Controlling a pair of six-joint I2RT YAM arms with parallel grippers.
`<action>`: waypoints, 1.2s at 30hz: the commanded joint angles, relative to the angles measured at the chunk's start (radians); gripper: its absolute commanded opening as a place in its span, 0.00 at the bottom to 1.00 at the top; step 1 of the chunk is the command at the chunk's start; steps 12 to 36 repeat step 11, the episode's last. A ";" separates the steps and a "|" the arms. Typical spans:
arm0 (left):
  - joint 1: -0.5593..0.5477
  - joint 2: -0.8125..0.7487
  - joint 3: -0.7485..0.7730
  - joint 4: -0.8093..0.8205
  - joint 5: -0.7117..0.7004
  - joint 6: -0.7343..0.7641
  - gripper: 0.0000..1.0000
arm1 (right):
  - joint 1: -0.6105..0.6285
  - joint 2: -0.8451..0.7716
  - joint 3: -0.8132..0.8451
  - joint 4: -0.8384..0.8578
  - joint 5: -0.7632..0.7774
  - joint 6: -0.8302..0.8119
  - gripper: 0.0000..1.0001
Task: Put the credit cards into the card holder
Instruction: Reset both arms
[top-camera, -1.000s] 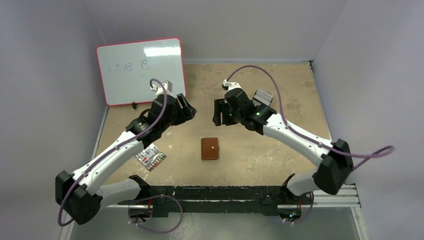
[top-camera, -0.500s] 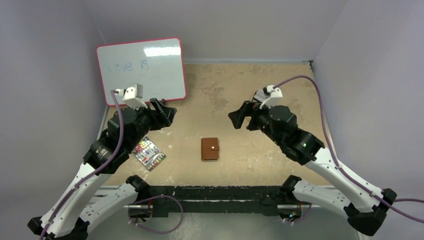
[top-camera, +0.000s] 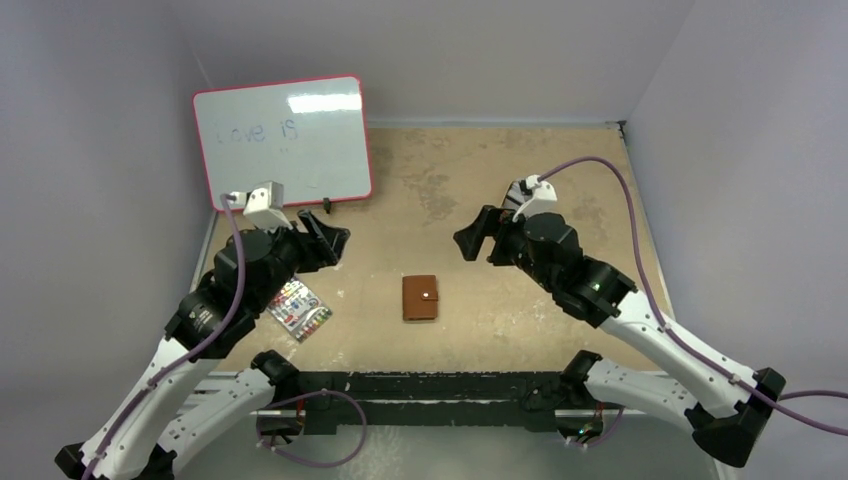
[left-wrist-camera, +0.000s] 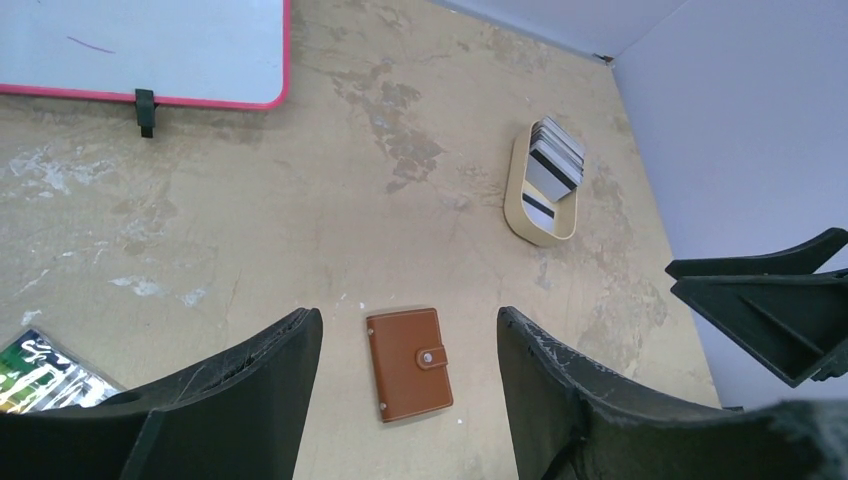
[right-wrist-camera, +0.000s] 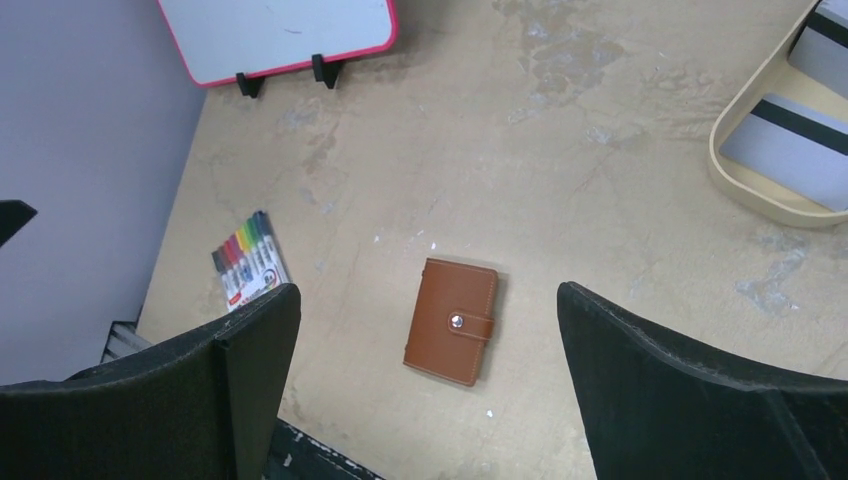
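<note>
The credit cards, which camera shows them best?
The left wrist view: the credit cards lie stacked in the tan oval tin, all in frame. The right wrist view catches part of the tin and two cards, cut by the frame edge. The top external view shows only a bit of them, the rest probably behind the right arm.

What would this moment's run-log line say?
left gripper: open, empty | right gripper: open, empty | card holder: closed, snapped, flat on table, untouched | credit cards: stacked in tin
</note>
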 joint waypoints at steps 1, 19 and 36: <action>-0.001 0.002 0.026 0.028 -0.018 0.001 0.64 | 0.002 0.014 0.034 0.012 -0.010 0.008 0.99; -0.001 -0.003 0.029 0.021 -0.044 0.010 0.65 | 0.002 0.032 0.076 0.020 -0.013 -0.017 0.99; -0.001 -0.003 0.029 0.021 -0.044 0.010 0.65 | 0.002 0.032 0.076 0.020 -0.013 -0.017 0.99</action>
